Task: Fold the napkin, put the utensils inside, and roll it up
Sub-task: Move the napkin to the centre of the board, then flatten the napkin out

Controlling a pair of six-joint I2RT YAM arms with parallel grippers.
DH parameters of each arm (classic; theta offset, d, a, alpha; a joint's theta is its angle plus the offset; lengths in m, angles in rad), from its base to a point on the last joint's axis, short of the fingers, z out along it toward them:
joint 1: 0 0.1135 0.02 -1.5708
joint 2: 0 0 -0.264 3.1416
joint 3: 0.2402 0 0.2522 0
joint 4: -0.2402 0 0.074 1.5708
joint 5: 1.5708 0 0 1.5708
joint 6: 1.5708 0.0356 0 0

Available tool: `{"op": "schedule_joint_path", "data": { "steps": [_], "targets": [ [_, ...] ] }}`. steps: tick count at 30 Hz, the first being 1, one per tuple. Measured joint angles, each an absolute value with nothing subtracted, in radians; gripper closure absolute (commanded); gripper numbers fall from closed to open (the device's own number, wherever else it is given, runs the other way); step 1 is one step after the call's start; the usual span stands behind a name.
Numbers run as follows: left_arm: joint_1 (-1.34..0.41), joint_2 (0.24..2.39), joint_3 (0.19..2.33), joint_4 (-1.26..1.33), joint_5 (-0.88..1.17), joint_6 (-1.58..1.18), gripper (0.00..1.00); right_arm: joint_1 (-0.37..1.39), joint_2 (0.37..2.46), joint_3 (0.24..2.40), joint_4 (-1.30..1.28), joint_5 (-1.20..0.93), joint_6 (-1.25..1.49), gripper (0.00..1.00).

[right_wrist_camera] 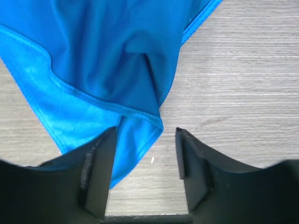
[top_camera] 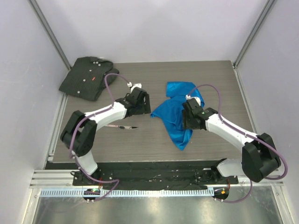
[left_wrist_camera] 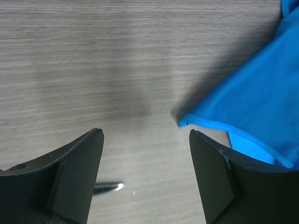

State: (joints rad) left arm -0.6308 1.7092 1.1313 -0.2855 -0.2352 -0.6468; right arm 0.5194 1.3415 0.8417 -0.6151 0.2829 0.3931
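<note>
Across the middle of the surface (top_camera: 140, 144), the napkin (top_camera: 177, 116) is lying crumpled, the knife (top_camera: 122, 126) resting well apart to its left. The left hand (left_wrist_camera: 145, 135) is hovering wide open beside a cloth corner and the right hand (right_wrist_camera: 145, 133) partly open over a fold, both empty. Folding is seemingly only beginning; the next move is calling for corners pinched and spread flat.

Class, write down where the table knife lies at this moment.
Top view: the knife lies on the table, left of the napkin, just nearer than the left arm.
</note>
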Motion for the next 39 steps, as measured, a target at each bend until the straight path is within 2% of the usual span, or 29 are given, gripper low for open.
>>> {"op": "schedule_joint_path", "data": {
  "steps": [5,11,19,22,23,26,33,39],
  "targets": [
    [-0.633,1.819,1.188,-0.262,-0.193,-0.657,0.23,0.51,1.274,0.817,-0.621,0.264,0.392,0.32],
    [-0.643,1.857,1.188,-0.208,-0.131,-0.68,0.23,0.493,1.249,0.813,-0.622,0.237,0.392,0.25],
    [-0.648,1.906,1.191,-0.138,-0.074,-0.701,0.33,0.489,1.249,0.813,-0.622,0.197,0.395,0.24],
    [-0.648,1.918,1.191,-0.109,-0.053,-0.707,0.52,0.489,1.249,0.812,-0.622,0.187,0.396,0.23],
    [-0.648,1.923,1.191,-0.101,-0.041,-0.709,0.7,0.488,1.249,0.811,-0.622,0.183,0.397,0.23],
    [-0.648,1.946,1.194,-0.078,-0.002,-0.722,1.0,0.488,1.249,0.804,-0.622,0.173,0.399,0.22],
    [-0.644,1.946,1.222,-0.089,0.046,-0.724,1.0,0.487,1.23,0.795,-0.623,0.141,0.414,0.22],
    [-0.575,1.683,1.221,-0.185,-0.004,-0.695,1.0,0.487,1.21,0.781,-0.616,0.068,0.434,0.22]
  ]
}}
